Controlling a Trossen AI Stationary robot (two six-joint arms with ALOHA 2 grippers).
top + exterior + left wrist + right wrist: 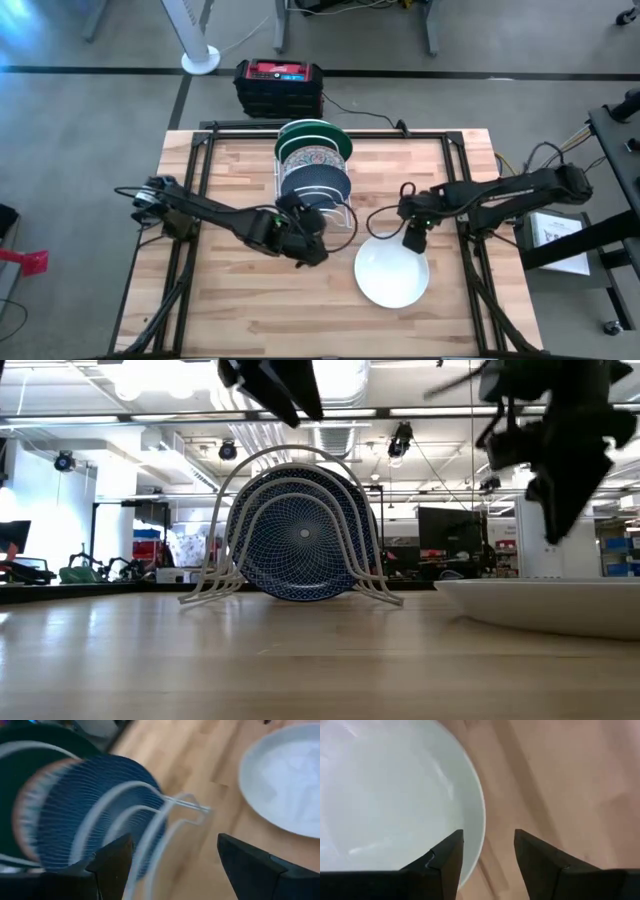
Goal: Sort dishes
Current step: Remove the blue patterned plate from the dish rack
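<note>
The plain white dish [560,605] lies flat near the table's [240,320] front edge, right of centre. The right gripper [487,855] hovers over its rim, fingers parted and empty. It should lift straight clear. 3 dishes stand in the rack [335,215] mid-table; the left gripper [172,865] waits, spread wide, beside it.

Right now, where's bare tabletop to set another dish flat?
Free: the near-left table below the left arm, and the strip along the near edge under the white plate. Also the far-right corner beyond the right arm. Crowded: the middle, where the wire rack holds the blue, floral and green dishes, the left tool beside it, the right tool over the plate's rim.
</note>
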